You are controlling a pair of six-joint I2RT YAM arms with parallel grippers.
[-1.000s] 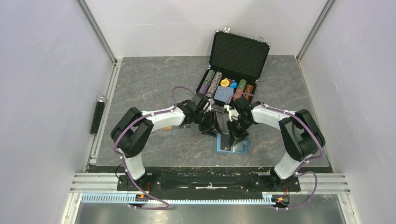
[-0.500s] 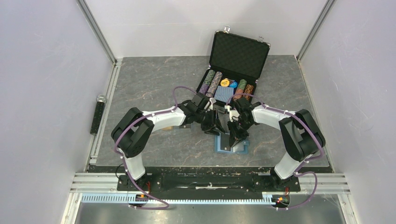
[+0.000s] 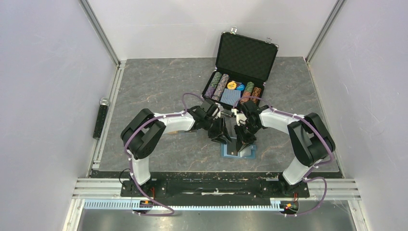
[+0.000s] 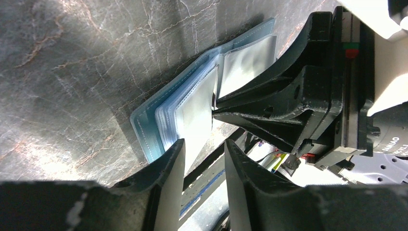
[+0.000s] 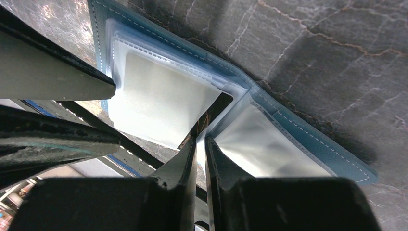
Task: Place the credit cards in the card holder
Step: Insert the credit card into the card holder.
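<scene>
I think my right gripper (image 5: 200, 140), pinched on a clear pocket (image 5: 163, 98) of the card holder (image 3: 248, 153), which lies open by the near edge of the tabletop (image 3: 154, 86), must hold it steady while my left gripper (image 4: 203, 144), jaws apart, comes down toward it.

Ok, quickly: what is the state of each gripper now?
Left gripper: open, fingers apart, nothing visible between them.
Right gripper: closed on an inner pocket edge of the teal-blue leather-like card holder.

Left gripper (image 4: 204, 147) jaws parted, right gripper (image 5: 199, 144) jaws nearly together, both lowered, facing each other
</scene>
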